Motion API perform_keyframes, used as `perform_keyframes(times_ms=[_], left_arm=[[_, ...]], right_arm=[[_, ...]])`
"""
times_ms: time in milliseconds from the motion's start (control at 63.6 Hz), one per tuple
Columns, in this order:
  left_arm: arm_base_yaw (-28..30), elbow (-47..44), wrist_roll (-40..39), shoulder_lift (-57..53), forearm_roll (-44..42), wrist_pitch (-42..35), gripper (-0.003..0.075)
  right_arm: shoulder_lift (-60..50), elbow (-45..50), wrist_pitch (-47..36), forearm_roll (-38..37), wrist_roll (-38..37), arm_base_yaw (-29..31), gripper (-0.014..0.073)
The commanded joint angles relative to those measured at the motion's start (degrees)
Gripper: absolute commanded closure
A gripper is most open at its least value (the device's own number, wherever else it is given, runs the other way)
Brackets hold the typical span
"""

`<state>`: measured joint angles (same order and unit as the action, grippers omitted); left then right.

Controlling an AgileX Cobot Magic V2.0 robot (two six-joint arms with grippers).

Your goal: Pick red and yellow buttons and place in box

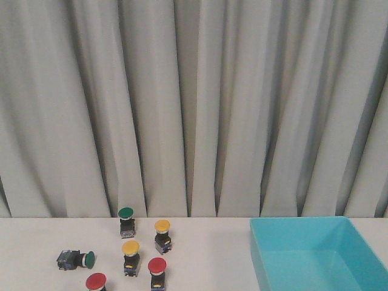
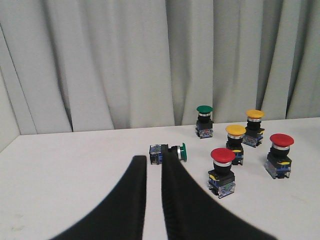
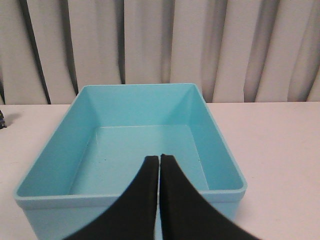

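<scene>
Two red buttons (image 1: 157, 268) (image 1: 96, 282) and two yellow buttons (image 1: 162, 229) (image 1: 130, 250) stand upright on the white table at the front left. The empty turquoise box (image 1: 315, 225) sits at the front right. Neither gripper shows in the front view. In the left wrist view my left gripper (image 2: 154, 161) is empty, its jaws a narrow gap apart, short of the red buttons (image 2: 222, 167) (image 2: 280, 150) and yellow buttons (image 2: 235, 137) (image 2: 254, 122). My right gripper (image 3: 159, 159) is shut and empty, over the near wall of the box (image 3: 130, 88).
A green button (image 1: 126, 217) stands upright behind the group, and another green button (image 1: 79, 259) lies on its side at the left. In the left wrist view the lying one (image 2: 156, 153) is just beyond the fingertips. A grey curtain closes off the back of the table.
</scene>
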<state>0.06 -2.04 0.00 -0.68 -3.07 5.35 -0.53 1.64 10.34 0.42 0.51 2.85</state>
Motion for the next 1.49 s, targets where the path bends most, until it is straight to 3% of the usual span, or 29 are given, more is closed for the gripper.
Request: perform_keyframes(times_ms=[0, 1227, 1479], left_arm=[[-0.2, 0.0, -0.6, -0.8, 0.3, -4.2, 0.0647], [-0.2, 0.0, -0.6, -0.8, 0.3, -4.3, 0.0647], [-0.2, 0.3, -0.8, -0.8, 0.7, -6.3, 0.0647]], right_arm=[[-1.1, 0.8, -4.3, -0.4, 0.2, 0.0, 0.0598], [-1.1, 0.8, -4.6, -0.4, 0.2, 0.0, 0.0598], [-1.1, 0.8, -9.4, -0.4, 0.2, 0.0, 0.0598]])
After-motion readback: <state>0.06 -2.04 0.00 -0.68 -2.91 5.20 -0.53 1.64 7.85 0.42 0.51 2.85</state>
